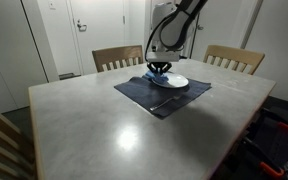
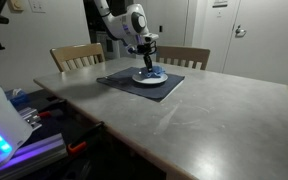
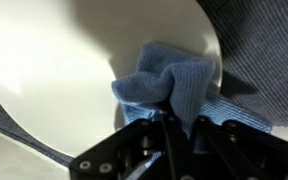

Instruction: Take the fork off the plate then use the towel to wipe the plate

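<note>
On smooth round plate (image 3: 54, 80): soft crumpled towel (image 3: 169, 85).

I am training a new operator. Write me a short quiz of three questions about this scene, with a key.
1. True or false: the towel is over the plate.
2. What lies under the plate? A) the bare table B) a dark mat C) a chair
3. Fill in: the jaws are ____ on the towel.
Key: 1 true; 2 B; 3 shut.
</note>
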`<state>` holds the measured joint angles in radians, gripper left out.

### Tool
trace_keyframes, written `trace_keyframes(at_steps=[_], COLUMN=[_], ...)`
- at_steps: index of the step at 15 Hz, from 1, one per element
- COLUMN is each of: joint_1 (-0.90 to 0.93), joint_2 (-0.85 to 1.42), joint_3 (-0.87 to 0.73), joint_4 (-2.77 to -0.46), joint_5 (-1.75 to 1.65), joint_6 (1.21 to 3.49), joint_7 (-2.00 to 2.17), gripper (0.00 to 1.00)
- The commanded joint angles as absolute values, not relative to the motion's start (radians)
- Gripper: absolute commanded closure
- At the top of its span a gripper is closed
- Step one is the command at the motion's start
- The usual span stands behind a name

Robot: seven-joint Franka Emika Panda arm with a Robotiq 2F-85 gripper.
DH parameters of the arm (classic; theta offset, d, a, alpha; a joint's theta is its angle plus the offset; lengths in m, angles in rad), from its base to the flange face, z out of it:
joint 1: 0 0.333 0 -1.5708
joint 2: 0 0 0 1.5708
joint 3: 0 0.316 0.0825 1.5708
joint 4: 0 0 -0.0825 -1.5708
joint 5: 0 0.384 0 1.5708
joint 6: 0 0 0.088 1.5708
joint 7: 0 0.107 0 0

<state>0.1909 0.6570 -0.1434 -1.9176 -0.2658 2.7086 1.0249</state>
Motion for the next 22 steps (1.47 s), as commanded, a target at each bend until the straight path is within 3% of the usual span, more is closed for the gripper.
trace_keyframes(at_steps=[1, 5, 13, 22], joint_1=[0.075, -0.048, 0.131, 0.233], joint_2=[0.63, 0.585, 0.569, 0.637], joint_3=[-0.005, 0.124, -0.11, -0.191], joint_4=[-2.007, -2.038, -1.986, -1.938], joint_5=[-0.1, 0.15, 0.077, -0.179], joint_6=[2.803, 2.693, 2.324, 2.195], joint_7=[0.791, 0.492, 0.667, 1.046], gripper=[0.98, 0.98, 0.98, 0.98])
